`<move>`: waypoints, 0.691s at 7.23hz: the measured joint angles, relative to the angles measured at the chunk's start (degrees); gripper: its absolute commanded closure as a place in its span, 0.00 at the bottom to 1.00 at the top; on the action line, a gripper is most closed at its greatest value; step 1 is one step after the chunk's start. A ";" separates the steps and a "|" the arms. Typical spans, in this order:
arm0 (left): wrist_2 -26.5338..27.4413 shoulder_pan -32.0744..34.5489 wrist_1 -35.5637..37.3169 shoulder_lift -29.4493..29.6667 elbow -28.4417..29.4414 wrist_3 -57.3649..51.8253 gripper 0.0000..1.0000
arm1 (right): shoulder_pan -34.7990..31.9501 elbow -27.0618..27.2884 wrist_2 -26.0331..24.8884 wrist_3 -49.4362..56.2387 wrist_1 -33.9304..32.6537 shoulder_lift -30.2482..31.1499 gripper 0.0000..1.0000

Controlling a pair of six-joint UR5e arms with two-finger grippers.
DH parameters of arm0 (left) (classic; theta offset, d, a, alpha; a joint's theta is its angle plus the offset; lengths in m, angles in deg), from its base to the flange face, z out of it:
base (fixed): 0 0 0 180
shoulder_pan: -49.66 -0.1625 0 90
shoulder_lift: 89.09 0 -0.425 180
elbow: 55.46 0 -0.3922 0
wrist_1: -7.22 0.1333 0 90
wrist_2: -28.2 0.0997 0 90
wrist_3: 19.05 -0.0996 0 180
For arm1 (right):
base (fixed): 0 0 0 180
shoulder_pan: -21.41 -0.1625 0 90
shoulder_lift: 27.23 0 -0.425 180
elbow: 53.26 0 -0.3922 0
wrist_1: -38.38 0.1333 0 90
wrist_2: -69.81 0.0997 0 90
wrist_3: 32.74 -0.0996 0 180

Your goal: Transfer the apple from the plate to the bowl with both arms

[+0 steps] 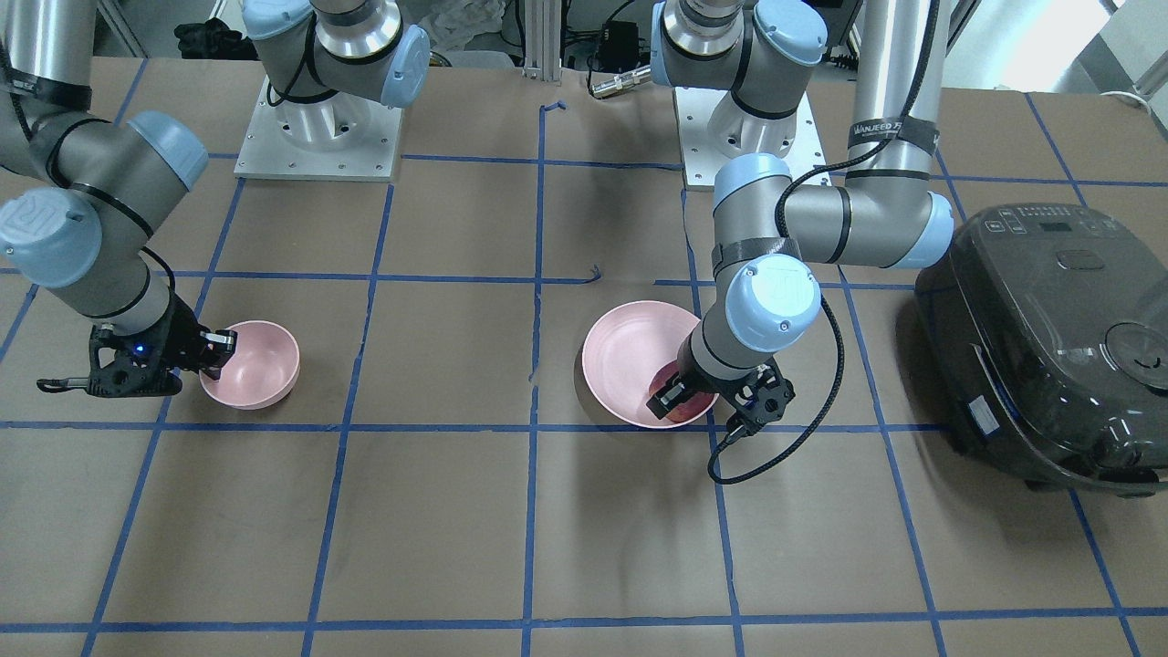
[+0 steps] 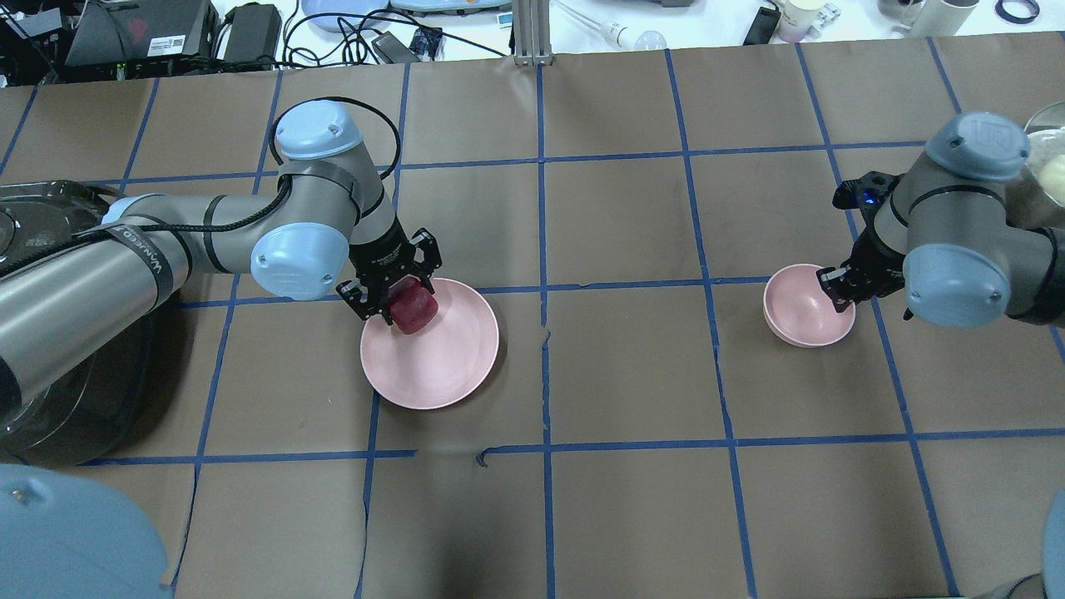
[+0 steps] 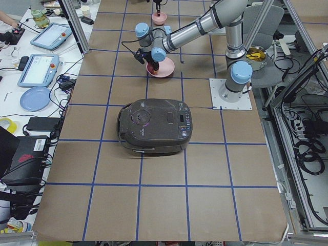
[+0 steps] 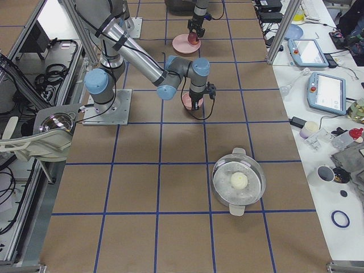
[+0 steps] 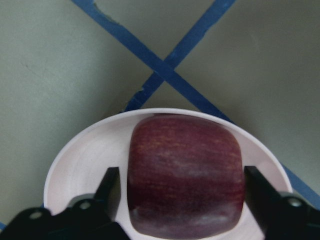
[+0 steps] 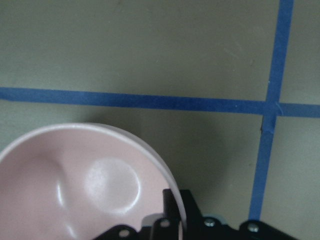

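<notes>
The dark red apple lies in the pale pink plate, close to its rim. My left gripper is down around it and open. One finger is against the apple's side, and a thin gap shows at the other. In the front-facing view the left wrist hides most of the apple. The small pink bowl stands far to the right. My right gripper is shut on its rim, and a black finger sits over that edge.
A black rice cooker stands on the robot's left side, close beside the left arm. A steel pot with a glass lid sits beyond the right arm. The two base plates are at the table's back.
</notes>
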State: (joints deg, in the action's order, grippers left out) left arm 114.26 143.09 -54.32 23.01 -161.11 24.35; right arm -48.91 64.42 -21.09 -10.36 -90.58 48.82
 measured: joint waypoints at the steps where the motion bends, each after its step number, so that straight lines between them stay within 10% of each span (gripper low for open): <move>1: 0.10 0.00 0.66 -0.08 -0.14 -1.18 1.00 | -1.19 -1.16 1.90 -2.93 1.53 0.06 1.00; 5: 0.26 0.37 1.44 -3.57 2.09 -10.39 1.00 | -16.38 -4.74 6.91 -25.63 4.10 -0.99 1.00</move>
State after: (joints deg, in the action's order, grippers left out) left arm 114.51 143.45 -52.88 19.44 -159.02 13.96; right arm -65.29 59.68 -14.17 -35.99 -86.48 47.83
